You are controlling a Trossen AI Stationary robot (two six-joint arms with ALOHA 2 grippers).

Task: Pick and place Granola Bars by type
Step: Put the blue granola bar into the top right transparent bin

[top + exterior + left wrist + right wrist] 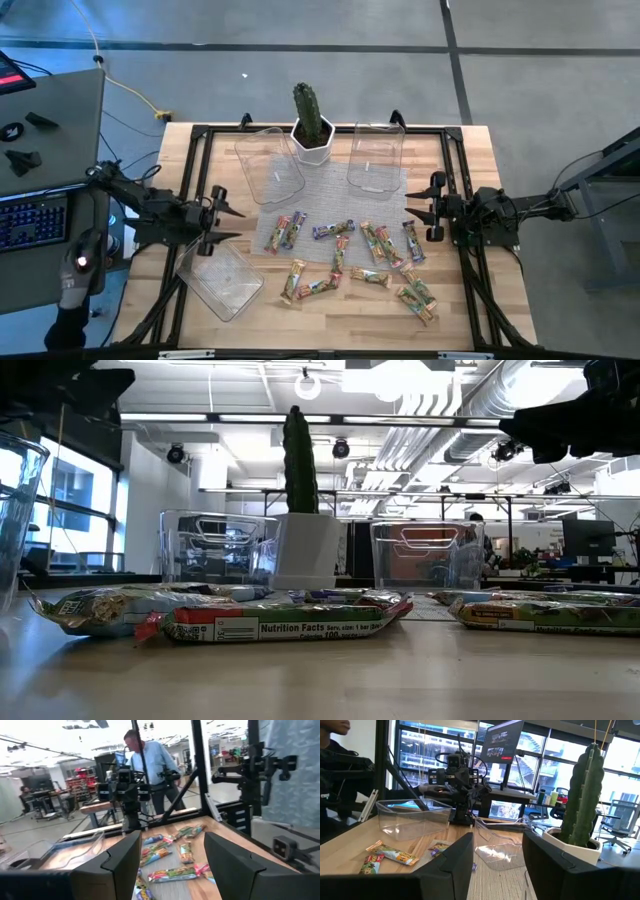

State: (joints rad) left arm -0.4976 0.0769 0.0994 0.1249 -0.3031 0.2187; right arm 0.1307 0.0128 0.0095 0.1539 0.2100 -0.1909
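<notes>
Where bars lie: shiny wrapped Granola Bars (pixel 352 255) scattered on pale wooden table (pixel 500 300), grey mat (pixel 330 195).
Room: open workshop behind, a person standing.
Left gripper (pixel 226 213): spread open, empty.
Right gripper (pixel 418 212): parted, empty.

A potted cactus (pixel 310 122) stands between two clear tubs (pixel 268 165).

a light wooden table (pixel 470 150) with a grey woven mat (pixel 330 190) at its middle. granola bars (pixel 345 255) lie scattered over the mat's near edge and the bare wood. three clear tubs (pixel 268 165) and a potted cactus (pixel 311 125) stand toward the far and left edges.
</notes>
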